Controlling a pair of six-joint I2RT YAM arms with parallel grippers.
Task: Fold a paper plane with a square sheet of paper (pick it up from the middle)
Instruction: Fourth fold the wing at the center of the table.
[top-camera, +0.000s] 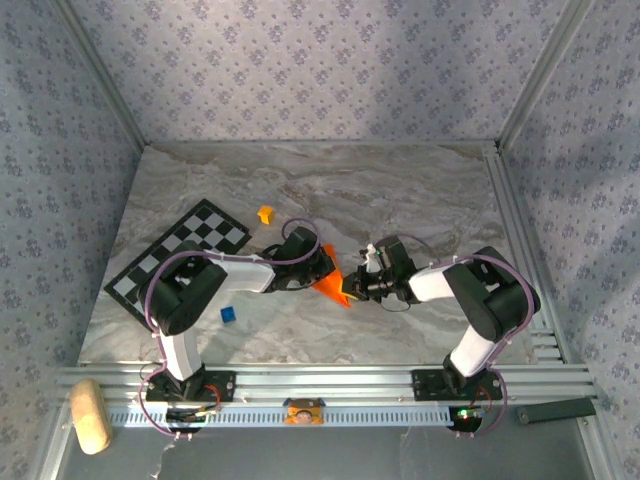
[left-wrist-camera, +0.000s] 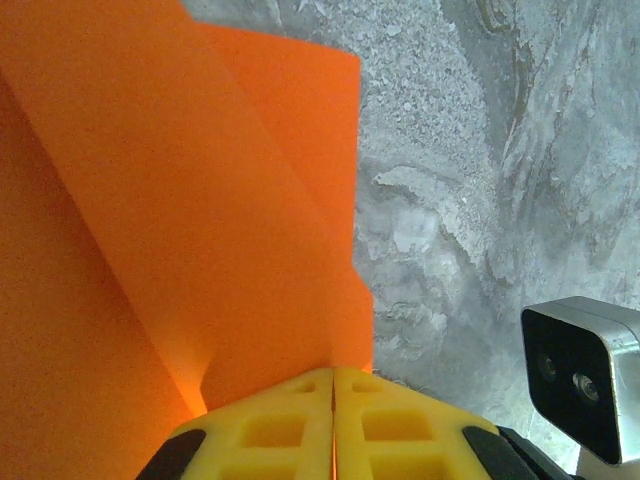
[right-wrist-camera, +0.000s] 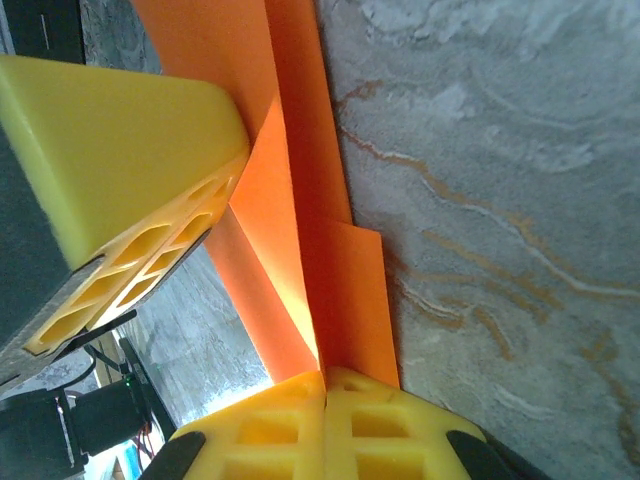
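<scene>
Together, left gripper (left-wrist-camera: 333, 375) and right gripper (right-wrist-camera: 323, 378) each pinch the creased square sheet of paper (top-camera: 330, 287).

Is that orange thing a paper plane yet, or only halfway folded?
Partway, it seems. Done: the orange paper is no longer a flat square; it is creased into overlapping layers with a pointed end. In hand: the left gripper and right gripper are both shut on it, pinching it from opposite sides above the table. Left: it doesn't yet look like a narrow dart, so more folds probably remain.
</scene>
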